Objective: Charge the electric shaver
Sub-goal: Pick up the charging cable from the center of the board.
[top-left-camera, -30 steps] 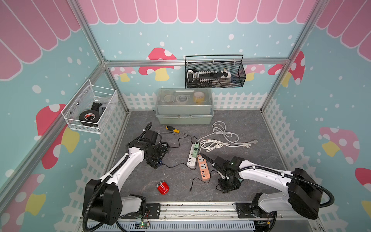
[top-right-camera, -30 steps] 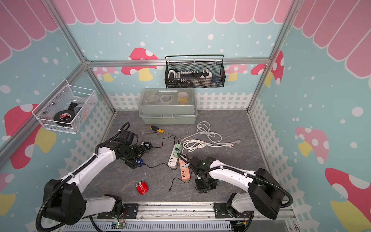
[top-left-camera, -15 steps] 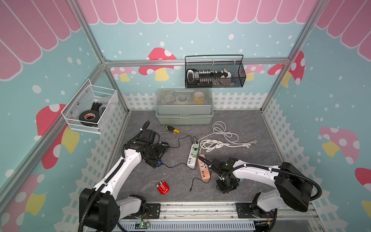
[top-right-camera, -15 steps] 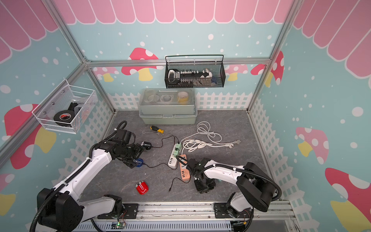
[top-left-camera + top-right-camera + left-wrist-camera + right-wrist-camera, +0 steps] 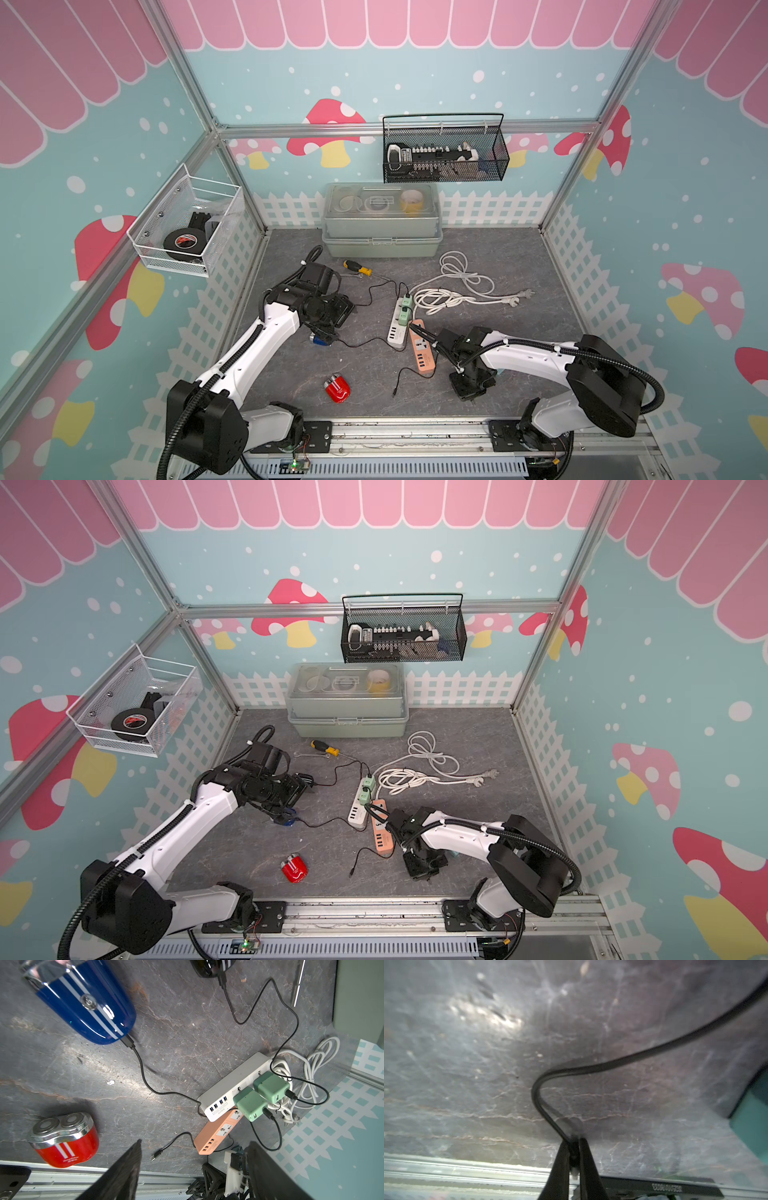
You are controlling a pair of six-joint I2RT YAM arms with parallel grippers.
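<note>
On the right gripper (image 5: 574,1142): jaws clamped together on a thin black charging cable (image 5: 633,1058), pinched at the very fingertips, low over the grey stone-patterned floor (image 5: 467,1084). In both top views, pointing straight down, just beside the near end of the orange plastic power strip (image 5: 422,351).

On the left gripper (image 5: 195,1142): jaws spread wide, holding and touching nothing. Hovering above the glossy blue electric shaver (image 5: 87,1001), itself already on a black lead.

Against a second ago: right gripper at much the same spot, now closed on the cable rather than parted. Bulky rear joint of that arm drawn a little toward the middle. Left gripper a little higher and slightly to one side. Unmoved: the small red electric shaver with twin chrome heads (image 5: 337,388), the orange strip, the loose black plug (image 5: 394,392).

Red shaver: lying on the floor near the aluminium front rail (image 5: 415,432), not yet connected, well apart from the right gripper and off toward the left arm's side of it. Between the two, the loose plug; whether part of the pinched cable, impossible to tell. Well apart from the left gripper too, nearer the rail.
</note>
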